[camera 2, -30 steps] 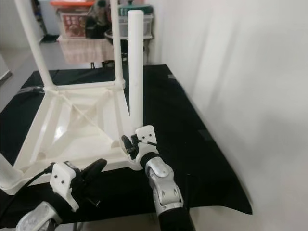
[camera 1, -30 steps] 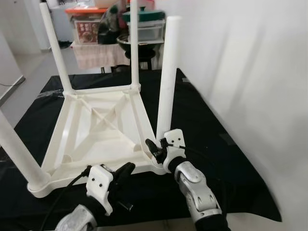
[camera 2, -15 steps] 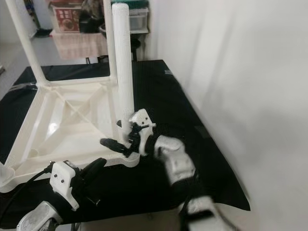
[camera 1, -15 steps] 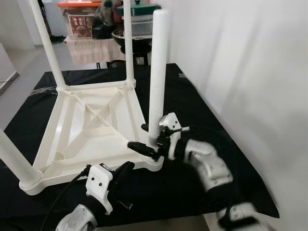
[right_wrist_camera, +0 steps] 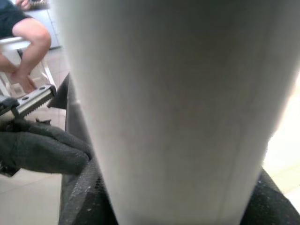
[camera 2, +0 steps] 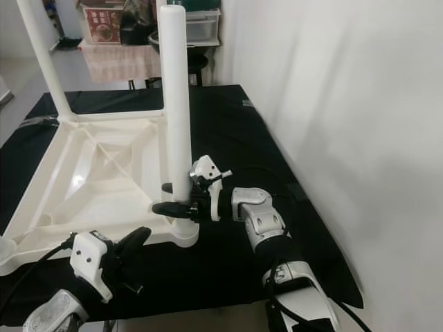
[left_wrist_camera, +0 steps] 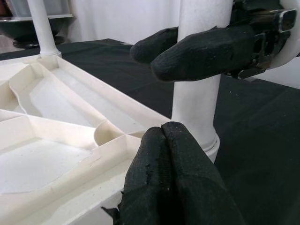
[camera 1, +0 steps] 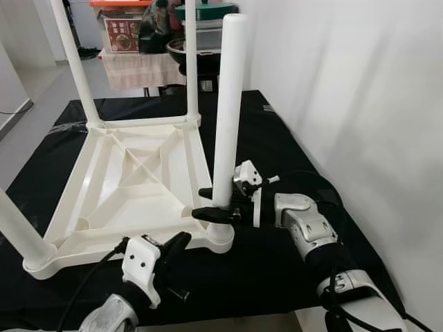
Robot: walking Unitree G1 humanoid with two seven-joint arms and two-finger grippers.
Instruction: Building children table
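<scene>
Gripping the near-right white plastic cylindrical table leg (camera 1: pixel 227 117), low by its socket, the right gripper (camera 1: pixel 211 204) clasps its fingers around it.

The upturned white plastic children's table (camera 1: pixel 131 187) lies on a black cloth (camera 1: pixel 291 149); the left gripper (camera 1: pixel 174 250), fingers pressed together, hovers near the table's front edge.

Black cloth (camera 1: pixel 291 145), orange-lidded bin (camera 1: pixel 121 28), person's bare leg (right_wrist_camera: pixel 28 44)

far table legs (camera 1: pixel 73 59) cut off above
</scene>
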